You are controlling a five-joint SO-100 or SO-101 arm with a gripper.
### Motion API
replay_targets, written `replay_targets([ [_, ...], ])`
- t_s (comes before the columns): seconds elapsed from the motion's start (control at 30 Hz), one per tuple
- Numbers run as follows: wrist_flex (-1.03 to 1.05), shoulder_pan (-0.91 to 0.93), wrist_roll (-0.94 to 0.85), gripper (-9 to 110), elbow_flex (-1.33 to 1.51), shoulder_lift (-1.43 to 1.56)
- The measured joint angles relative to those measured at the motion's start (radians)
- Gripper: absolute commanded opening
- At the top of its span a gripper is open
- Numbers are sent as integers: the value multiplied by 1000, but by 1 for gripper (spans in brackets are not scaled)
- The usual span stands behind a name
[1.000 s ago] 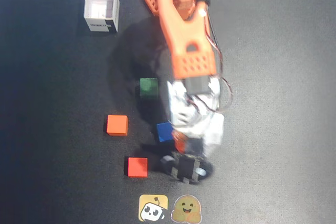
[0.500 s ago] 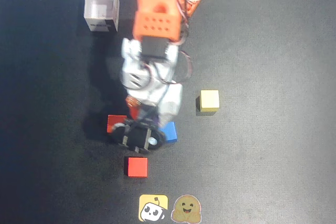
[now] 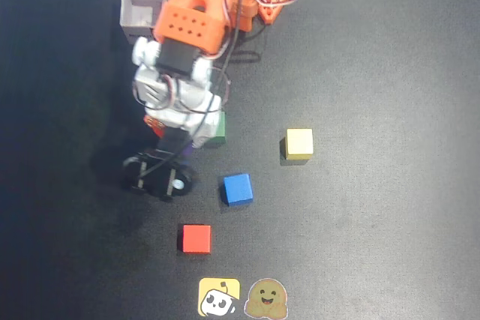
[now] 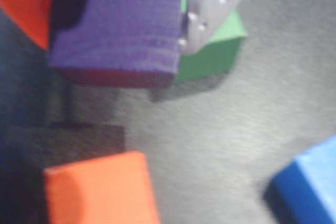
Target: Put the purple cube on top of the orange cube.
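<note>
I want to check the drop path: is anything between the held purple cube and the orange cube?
Nothing visible. In the wrist view the purple cube, held in the gripper, hangs over bare mat; the orange cube lies ahead, the green cube off to the side.

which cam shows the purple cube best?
Wrist view: the purple cube fills the upper left, held in the gripper above the orange cube. Overhead, the arm hides it almost entirely.

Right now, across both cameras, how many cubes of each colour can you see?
Purple cube, held in the gripper: 1
Orange cube: 1
Green cube: 1
Blue cube: 1
Red cube: 1
Yellow cube: 1
Total: 6 cubes
</note>
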Motion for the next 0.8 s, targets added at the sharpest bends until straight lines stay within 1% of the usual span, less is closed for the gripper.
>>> replay_targets([
  [0.23,-17,43,2,6,0,-6],
  [0.47,-137,57,34,6,12,-6],
  [0.8,-227,55,57,6,51,-6],
])
